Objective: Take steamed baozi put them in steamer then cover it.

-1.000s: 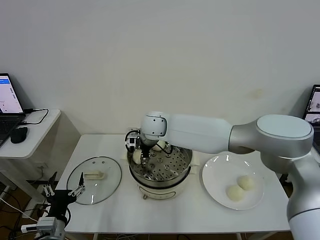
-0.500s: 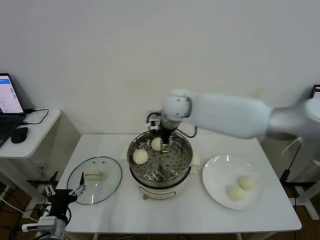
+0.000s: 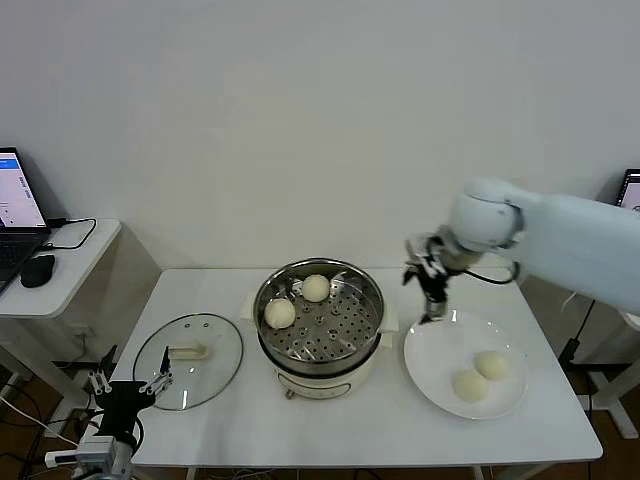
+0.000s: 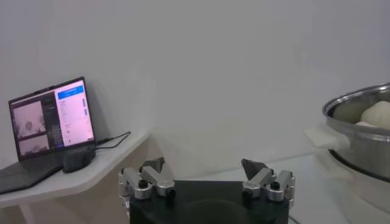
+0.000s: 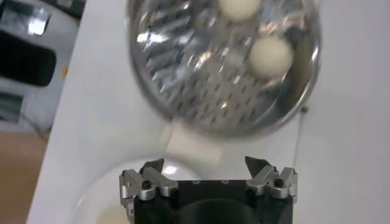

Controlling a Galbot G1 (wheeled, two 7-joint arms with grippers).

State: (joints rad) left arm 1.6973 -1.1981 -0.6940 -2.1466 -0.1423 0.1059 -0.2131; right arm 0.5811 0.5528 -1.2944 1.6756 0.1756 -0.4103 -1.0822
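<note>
The steel steamer stands mid-table on its cream base. Two baozi lie on its perforated tray, one at the back and one at the left; both also show in the right wrist view. Two more baozi lie on the white plate to the right. The glass cover lies flat on the table left of the steamer. My right gripper is open and empty, above the plate's far-left rim, between steamer and plate. My left gripper is open and empty, parked low off the table's front left corner.
A side desk at the left holds a laptop and a mouse. A second laptop shows at the right edge. The steamer's cream handle juts toward the plate.
My right gripper has left the steamer and swung right to the plate's left rim, leaving the second baozi at the back of the tray. The left arm has not moved.
</note>
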